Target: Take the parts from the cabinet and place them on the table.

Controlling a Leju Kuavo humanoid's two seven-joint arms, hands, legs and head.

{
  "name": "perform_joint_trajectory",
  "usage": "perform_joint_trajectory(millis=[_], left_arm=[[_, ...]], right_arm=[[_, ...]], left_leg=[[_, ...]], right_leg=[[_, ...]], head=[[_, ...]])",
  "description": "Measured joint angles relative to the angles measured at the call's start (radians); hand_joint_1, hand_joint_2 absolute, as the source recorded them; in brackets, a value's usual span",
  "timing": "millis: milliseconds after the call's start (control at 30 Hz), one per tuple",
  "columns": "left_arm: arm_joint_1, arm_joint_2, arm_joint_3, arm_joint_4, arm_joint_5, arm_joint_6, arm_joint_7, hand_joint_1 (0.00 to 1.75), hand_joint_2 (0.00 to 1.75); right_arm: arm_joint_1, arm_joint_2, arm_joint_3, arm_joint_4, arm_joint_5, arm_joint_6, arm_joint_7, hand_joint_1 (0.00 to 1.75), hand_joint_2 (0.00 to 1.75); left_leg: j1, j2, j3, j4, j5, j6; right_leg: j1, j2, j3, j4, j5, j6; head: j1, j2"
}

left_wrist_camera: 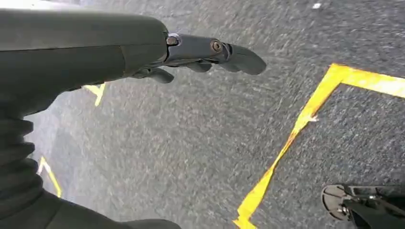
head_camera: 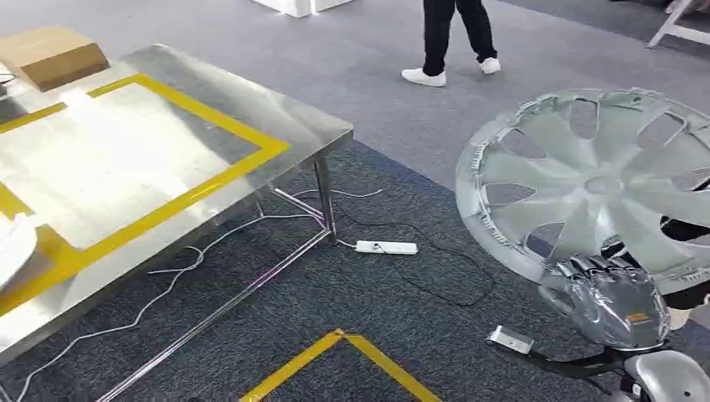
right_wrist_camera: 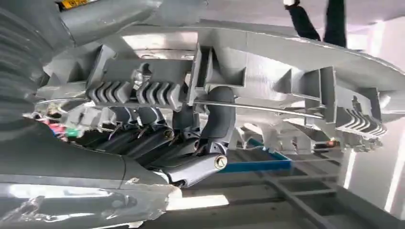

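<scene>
1. My right robot hand (head_camera: 614,295) is clamped on the lower rim of the silver wheel cover (head_camera: 586,180), holding it upright at the right, over the carpet.
2. My left robot hand (left_wrist_camera: 200,55) hangs over the carpet, fingers loosely extended, holding nothing.
3. The steel worktop (head_camera: 314,134) with yellow tape stands to the left, well apart from the wheel cover.
</scene>
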Motion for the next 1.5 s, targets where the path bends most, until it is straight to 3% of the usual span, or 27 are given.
perform_joint_trajectory(millis=[67, 100, 133, 167, 233, 300, 367, 400, 433, 467, 600, 667, 767, 833, 900, 933, 967, 1100, 1167, 1200, 1267, 1300, 1367, 1400, 1433, 1467, 1500], left_arm=[[0.006, 0.001, 0.000, 0.000, 0.000, -0.003, 0.001, 0.00, 1.75], [0.006, 0.003, 0.000, 0.000, 0.000, -0.003, 0.003, 0.00, 1.75], [0.005, 0.003, 0.000, 0.000, 0.000, -0.005, 0.006, 0.00, 1.75], [0.002, 0.003, 0.000, 0.000, 0.000, -0.006, 0.009, 0.00, 1.75], [-0.002, 0.003, 0.000, 0.000, 0.000, -0.009, 0.011, 0.00, 1.75], [-0.001, 0.002, 0.000, 0.000, 0.000, -0.012, 0.012, 0.00, 1.75], [0.000, 0.003, 0.000, 0.000, -0.001, -0.012, 0.012, 0.00, 1.75], [0.000, 0.005, 0.000, 0.000, -0.002, -0.012, 0.012, 0.00, 1.75], [-0.001, 0.005, 0.000, 0.000, -0.003, -0.012, 0.012, 0.00, 1.75], [-0.006, 0.005, 0.000, 0.000, -0.003, -0.012, 0.012, 0.00, 1.75], [-0.001, 0.006, 0.001, 0.000, -0.005, -0.013, 0.012, 0.00, 1.75], [-0.001, 0.006, 0.001, 0.000, -0.006, -0.013, 0.012, 0.00, 1.75], [-0.002, 0.003, 0.001, 0.000, -0.006, -0.013, 0.012, 0.00, 1.75], [0.000, 0.005, 0.002, 0.000, -0.006, -0.013, 0.013, 0.00, 1.75], [-0.001, 0.004, 0.002, 0.000, -0.006, -0.013, 0.014, 0.00, 1.75], [-0.001, 0.004, 0.002, 0.000, -0.006, -0.013, 0.014, 0.00, 1.75], [-0.002, 0.005, 0.001, 0.000, -0.006, -0.013, 0.016, 0.00, 1.75], [0.005, 0.006, 0.003, 0.000, -0.006, -0.010, 0.029, 0.00, 1.75], [0.004, 0.005, 0.004, 0.000, -0.007, -0.007, 0.031, 0.00, 1.75], [0.001, 0.005, 0.004, 0.000, -0.007, -0.007, 0.031, 0.00, 1.75], [-0.001, 0.005, 0.004, 0.000, -0.007, -0.006, 0.031, 0.00, 1.75], [0.000, 0.004, 0.004, 0.000, -0.007, -0.006, 0.031, 0.00, 1.75], [0.002, 0.003, 0.004, 0.000, -0.007, -0.005, 0.031, 0.00, 1.75], [0.002, 0.003, 0.005, 0.000, -0.007, -0.005, 0.031, 0.00, 1.75], [0.001, 0.003, 0.005, 0.000, -0.007, -0.005, 0.031, 0.00, 1.75], [-0.002, 0.003, 0.005, 0.000, -0.007, -0.005, 0.031, 0.00, 1.75], [-0.006, 0.003, 0.005, 0.000, -0.008, -0.004, 0.031, 0.00, 1.75]], right_arm=[[-0.019, 0.006, 0.007, 0.003, 0.019, 0.017, 0.003, 1.75, 1.75], [-0.029, 0.009, 0.010, 0.005, 0.026, 0.023, 0.008, 1.75, 1.75], [-0.036, 0.011, 0.015, 0.005, 0.032, 0.027, 0.012, 1.75, 1.75], [-0.040, 0.015, 0.019, 0.006, 0.036, 0.029, 0.018, 1.75, 1.75], [-0.049, 0.018, 0.023, 0.012, 0.041, 0.032, 0.026, 1.75, 1.75], [-0.058, 0.022, 0.030, 0.017, 0.045, 0.035, 0.032, 1.75, 1.75], [-0.064, 0.023, 0.035, 0.019, 0.045, 0.038, 0.038, 1.75, 1.75], [-0.066, 0.023, 0.037, 0.019, 0.046, 0.038, 0.039, 1.75, 1.75], [-0.067, 0.023, 0.038, 0.019, 0.046, 0.039, 0.039, 1.75, 1.75], [-0.067, 0.023, 0.039, 0.019, 0.046, 0.039, 0.040, 1.75, 1.75], [-0.072, 0.023, 0.045, 0.019, 0.043, 0.038, 0.044, 1.75, 1.75], [-0.066, 0.023, 0.046, 0.019, 0.034, 0.037, 0.048, 1.75, 1.75], [-0.055, 0.023, 0.046, 0.019, 0.032, 0.037, 0.051, 1.75, 1.75], [-0.050, 0.023, 0.046, 0.019, 0.030, 0.037, 0.051, 1.75, 1.75], [-0.046, 0.023, 0.046, 0.019, 0.027, 0.037, 0.052, 1.75, 1.75], [-0.044, 0.023, 0.046, 0.019, 0.025, 0.037, 0.052, 1.75, 1.75], [-0.043, 0.023, 0.046, 0.020, 0.022, 0.037, 0.052, 1.75, 1.75], [-0.035, 0.023, 0.046, 0.019, 0.012, 0.035, 0.046, 1.75, 1.75], [-0.032, 0.023, 0.045, 0.019, 0.010, 0.035, 0.045, 1.75, 1.75], [-0.028, 0.023, 0.045, 0.019, 0.009, 0.035, 0.045, 1.75, 1.75], [-0.021, 0.023, 0.045, 0.019, 0.009, 0.035, 0.045, 1.75, 1.75], [-0.019, 0.023, 0.045, 0.019, 0.008, 0.035, 0.045, 1.75, 1.75], [-0.018, 0.023, 0.044, 0.019, 0.005, 0.035, 0.044, 1.75, 1.75], [-0.017, 0.023, 0.043, 0.019, 0.003, 0.034, 0.042, 1.75, 1.75], [-0.017, 0.023, 0.043, 0.019, 0.001, 0.035, 0.041, 1.75, 1.75], [-0.013, 0.023, 0.043, 0.018, 0.001, 0.034, 0.040, 1.75, 1.75], [-0.008, 0.023, 0.042, 0.018, 0.000, 0.034, 0.039, 1.75, 1.75]], left_leg=[[0.005, -0.022, -0.004, -0.007, 0.009, -0.014], [0.004, -0.008, -0.006, -0.003, 0.004, -0.017], [-0.006, 0.056, -0.017, 0.021, -0.018, -0.024], [-0.006, 0.091, -0.045, 0.077, -0.055, -0.028], [-0.005, 0.115, -0.122, 0.244, -0.130, -0.031], [-0.005, 0.117, -0.145, 0.298, -0.131, -0.030], [-0.007, 0.123, -0.084, 0.187, -0.059, -0.024], [-0.010, 0.146, -0.031, 0.093, -0.019, -0.017], [-0.017, 0.201, 0.011, 0.021, -0.004, -0.009], [-0.025, 0.208, 0.018, -0.009, -0.015, -0.005], [-0.019, 0.158, 0.014, -0.013, -0.007, 0.017], [-0.011, 0.136, 0.014, -0.014, -0.004, 0.026], [-0.010, 0.096, 0.012, -0.014, -0.003, 0.029], [-0.010, 0.067, 0.013, -0.014, -0.001, 0.027], [-0.006, 0.037, 0.014, -0.013, 0.001, 0.022], [-0.004, 0.024, 0.014, -0.012, 0.002, 0.018], [-0.010, 0.012, 0.006, -0.007, 0.004, 0.010], [0.000, -0.037, -0.014, -0.012, 0.022, -0.014], [-0.010, 0.053, -0.035, 0.032, -0.018, -0.022], [-0.009, 0.090, -0.072, 0.109, -0.063, -0.027], [-0.006, 0.116, -0.144, 0.268, -0.128, -0.031], [-0.006, 0.118, -0.155, 0.295, -0.130, -0.031], [-0.006, 0.120, -0.113, 0.230, -0.081, -0.027], [-0.008, 0.131, -0.061, 0.139, -0.038, -0.022], [-0.012, 0.165, -0.008, 0.051, -0.009, -0.014], [-0.023, 0.217, 0.020, 0.002, -0.017, -0.013], [-0.021, 0.204, 0.018, -0.006, -0.016, -0.004]], right_leg=[[0.004, -0.020, -0.002, 0.002, 0.003, -0.012], [-0.003, -0.035, 0.001, -0.004, 0.008, -0.020], [-0.001, -0.048, 0.002, -0.005, 0.008, -0.027], [0.001, -0.062, 0.001, -0.005, 0.008, -0.032], [0.005, -0.096, 0.001, -0.005, 0.006, -0.036], [0.007, -0.125, 0.002, -0.004, 0.005, -0.037], [0.009, -0.151, 0.006, -0.004, 0.004, -0.037], [0.010, -0.163, 0.009, -0.004, 0.002, -0.035], [0.013, -0.173, 0.012, -0.004, -0.001, -0.032], [0.023, -0.185, 0.009, 0.003, -0.006, -0.024], [0.022, -0.228, 0.021, -0.008, -0.013, -0.006], [0.014, -0.119, -0.011, 0.069, -0.067, 0.003], [0.014, -0.081, -0.125, 0.300, -0.158, 0.009], [0.013, -0.081, -0.126, 0.279, -0.115, 0.008], [0.007, -0.063, -0.048, 0.109, -0.019, 0.008], [0.000, -0.025, -0.012, 0.028, 0.010, 0.011], [-0.008, 0.034, -0.002, 0.003, -0.007, 0.013], [-0.005, -0.013, 0.002, -0.001, -0.001, -0.020], [-0.005, -0.042, 0.006, -0.004, 0.001, -0.034], [-0.002, -0.059, 0.005, -0.004, 0.001, -0.036], [0.002, -0.094, 0.004, -0.004, -0.001, -0.038], [0.003, -0.108, 0.005, -0.004, -0.001, -0.039], [0.004, -0.134, 0.007, -0.004, -0.002, -0.039], [0.005, -0.147, 0.009, -0.004, -0.003, -0.038], [0.007, -0.158, 0.013, -0.004, -0.005, -0.034], [0.014, -0.167, 0.013, -0.002, -0.009, -0.028], [0.018, -0.177, 0.010, -0.001, -0.013, -0.024]], head=[[0.000, 0.000], [0.000, 0.000], [-0.009, 0.000], [-0.013, 0.000], [-0.013, 0.000], [-0.013, 0.000], [-0.013, 0.000], [-0.013, 0.000], [-0.013, 0.000], [-0.015, 0.000], [-0.013, 0.000], [-0.005, 0.000], [0.003, 0.000], [0.004, 0.000], [0.004, 0.000], [0.005, 0.000], [0.006, 0.000], [0.005, 0.000], [-0.009, 0.000], [-0.011, 0.000], [-0.011, 0.000], [-0.012, 0.000], [-0.012, 0.000], [-0.012, 0.000], [-0.012, 0.000], [-0.012, 0.000], [-0.014, 0.000]])
